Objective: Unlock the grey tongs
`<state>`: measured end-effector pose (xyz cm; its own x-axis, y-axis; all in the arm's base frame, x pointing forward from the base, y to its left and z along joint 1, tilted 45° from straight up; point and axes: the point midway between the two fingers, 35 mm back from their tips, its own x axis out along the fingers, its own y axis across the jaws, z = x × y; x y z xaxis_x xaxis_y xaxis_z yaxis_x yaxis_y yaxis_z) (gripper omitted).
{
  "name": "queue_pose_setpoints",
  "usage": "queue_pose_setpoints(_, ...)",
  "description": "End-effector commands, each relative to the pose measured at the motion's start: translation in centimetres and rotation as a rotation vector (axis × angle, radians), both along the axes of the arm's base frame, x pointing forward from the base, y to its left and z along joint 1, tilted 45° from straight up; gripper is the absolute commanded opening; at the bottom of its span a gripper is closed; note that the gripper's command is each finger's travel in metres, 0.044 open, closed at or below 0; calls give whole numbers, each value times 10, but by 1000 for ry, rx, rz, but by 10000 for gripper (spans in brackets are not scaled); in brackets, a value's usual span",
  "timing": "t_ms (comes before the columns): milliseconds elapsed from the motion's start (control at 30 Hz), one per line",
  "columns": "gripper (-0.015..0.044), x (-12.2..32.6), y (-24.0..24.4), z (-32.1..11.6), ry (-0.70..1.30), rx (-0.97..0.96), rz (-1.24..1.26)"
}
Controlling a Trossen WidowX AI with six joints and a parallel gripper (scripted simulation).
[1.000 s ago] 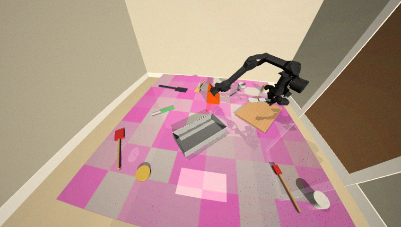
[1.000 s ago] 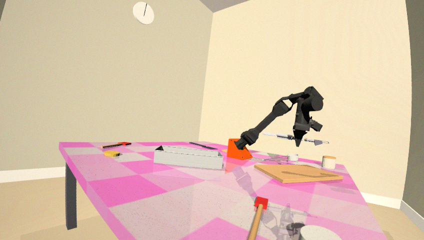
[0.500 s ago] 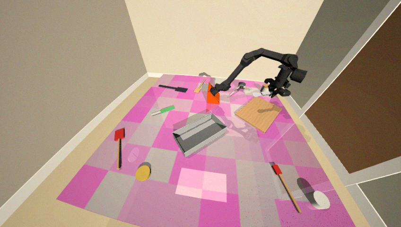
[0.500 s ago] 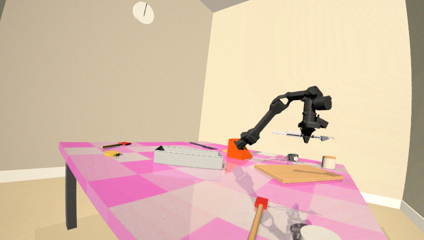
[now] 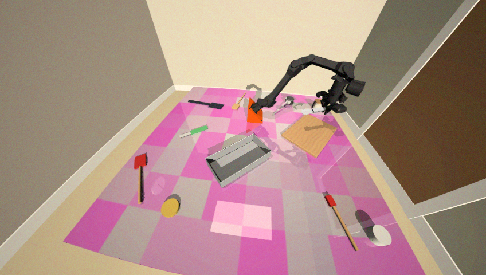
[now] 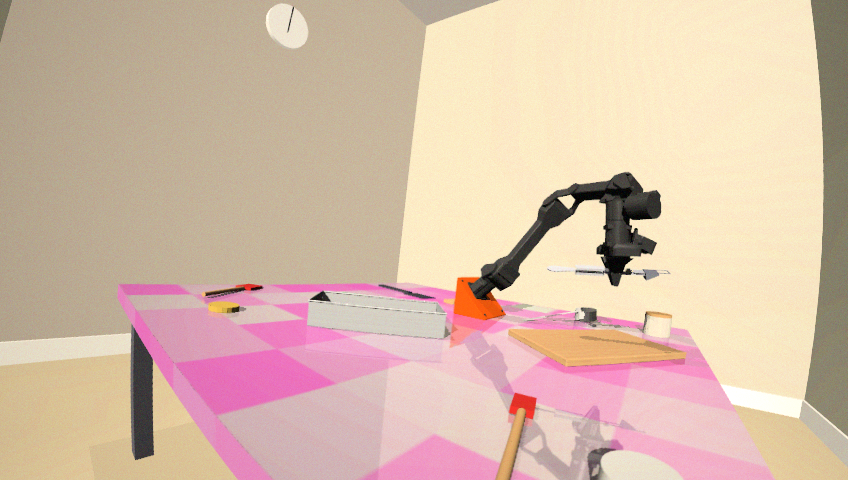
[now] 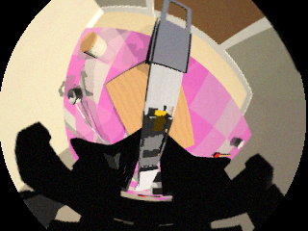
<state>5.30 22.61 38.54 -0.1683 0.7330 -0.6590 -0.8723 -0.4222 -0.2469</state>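
The grey tongs point(image 5: 309, 111) point(image 6: 586, 268) point(image 7: 166, 87) are held in the air, nearly level, with their long arms close together. The grey block with a wire loop is at the right end in the exterior view and at the top in the wrist view. My gripper point(image 5: 327, 110) point(image 6: 615, 275) point(image 7: 153, 130) points down and is shut on the middle of the tongs. The wooden board point(image 5: 300, 136) point(image 6: 595, 353) point(image 7: 127, 98) lies flat, lower than the tongs. The roasting tin point(image 5: 246, 169) point(image 6: 374, 321) has no tongs across it.
A jar with a wooden lid point(image 6: 658, 324) point(image 7: 93, 44) and a metal utensil point(image 5: 281, 107) point(image 7: 74, 94) lie beyond the board. A red-headed spatula point(image 5: 344, 223) point(image 6: 512, 440) and a white cylinder point(image 5: 381, 235) are at the near right. A yellow disc point(image 5: 169, 207) lies left of the tin.
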Motion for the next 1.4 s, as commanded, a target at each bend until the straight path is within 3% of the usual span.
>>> queue_pose_setpoints(0,-150,0,1,-2,35,42,22)
queue_pose_setpoints(1100,-150,15,-15,-15,355,618,224)
queue_pose_setpoints(1367,-150,15,-16,-14,359,634,229)
